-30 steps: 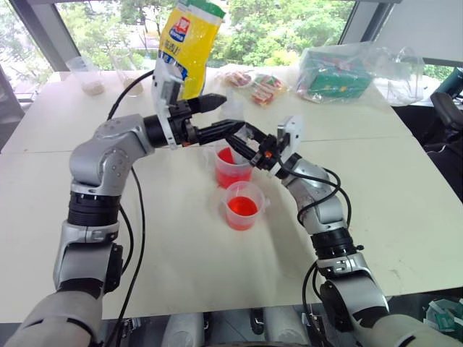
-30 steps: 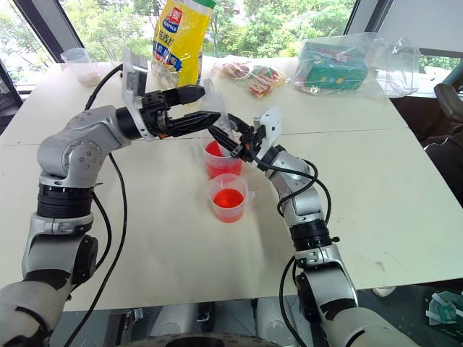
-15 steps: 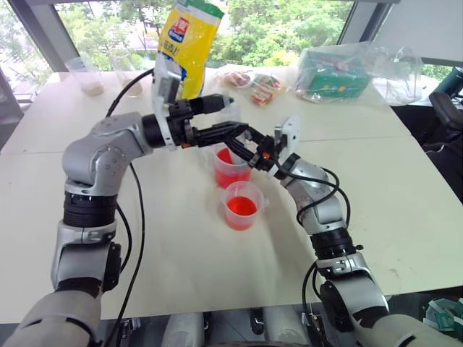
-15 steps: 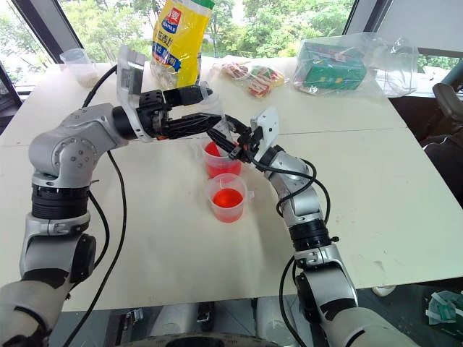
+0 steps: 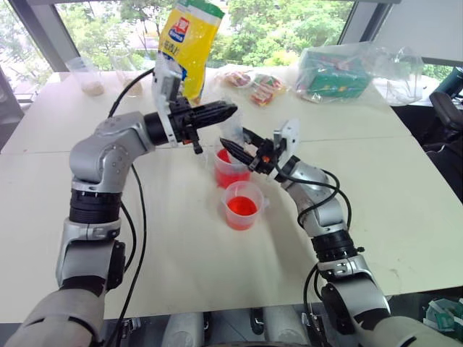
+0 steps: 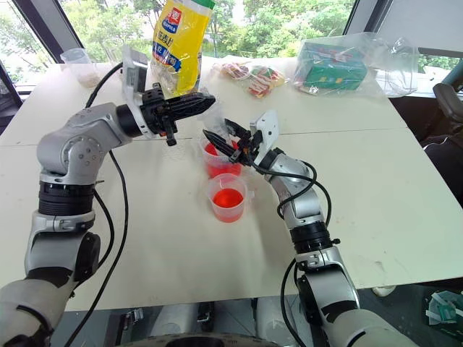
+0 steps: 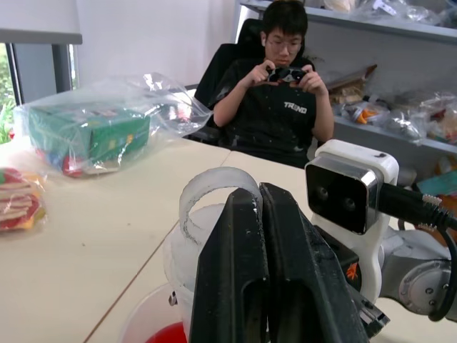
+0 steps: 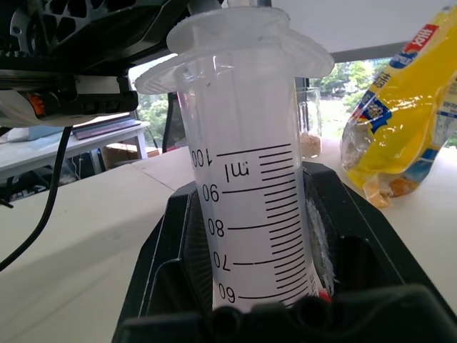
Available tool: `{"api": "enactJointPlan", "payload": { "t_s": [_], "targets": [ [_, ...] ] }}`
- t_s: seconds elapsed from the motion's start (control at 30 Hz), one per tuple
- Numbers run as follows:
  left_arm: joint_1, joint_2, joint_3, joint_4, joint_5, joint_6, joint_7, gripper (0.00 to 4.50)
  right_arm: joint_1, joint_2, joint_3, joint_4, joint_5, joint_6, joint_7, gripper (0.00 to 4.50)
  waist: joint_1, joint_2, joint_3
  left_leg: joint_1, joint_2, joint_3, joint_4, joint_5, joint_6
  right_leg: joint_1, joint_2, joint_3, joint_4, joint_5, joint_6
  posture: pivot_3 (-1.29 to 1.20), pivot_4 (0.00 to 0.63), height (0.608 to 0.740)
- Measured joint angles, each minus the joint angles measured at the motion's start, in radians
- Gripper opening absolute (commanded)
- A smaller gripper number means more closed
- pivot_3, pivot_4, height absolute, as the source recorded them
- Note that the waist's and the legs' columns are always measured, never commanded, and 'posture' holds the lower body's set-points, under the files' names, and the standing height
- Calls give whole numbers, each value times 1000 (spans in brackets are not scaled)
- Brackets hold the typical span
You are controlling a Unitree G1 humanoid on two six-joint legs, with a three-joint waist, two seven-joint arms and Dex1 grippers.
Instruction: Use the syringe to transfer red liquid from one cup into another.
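Note:
The clear syringe (image 8: 250,193) stands upright with its lower end in the taller cup (image 5: 231,172), which holds red liquid. My right gripper (image 5: 235,137) is shut on the syringe's barrel, its printed scale showing between the fingers in the right wrist view. My left gripper (image 5: 230,110) reaches in from the left at the syringe's top and is shut, with the clear plunger ring (image 7: 214,191) rising at its fingertips (image 7: 246,214). The shorter cup (image 5: 242,206), also holding red liquid, stands just in front of the taller one.
On the white table (image 5: 181,275), a yellow bag (image 5: 189,43) stands behind the cups. Snack packets (image 5: 255,83) and a bagged green box (image 5: 334,72) lie at the back right, and clear cups (image 5: 87,76) at the back left. A person (image 7: 285,100) sits beyond the table.
The left gripper's fingers, spread wide around the syringe's top in the earlier frames, have closed together. The right gripper and both cups have stayed where they were.

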Motion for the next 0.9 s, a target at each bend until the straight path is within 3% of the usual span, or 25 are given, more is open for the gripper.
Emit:
{"api": "enactJointPlan", "payload": {
  "t_s": [0.9],
  "targets": [
    [-80, 10, -20, 107, 45, -60, -41, 11, -5, -2, -7, -3, 2, 39, 8, 1409, 0, 0, 0, 0, 0, 0, 0, 0, 0, 0, 0, 0, 0, 0, 0, 0, 150, 740]
  ]
}}
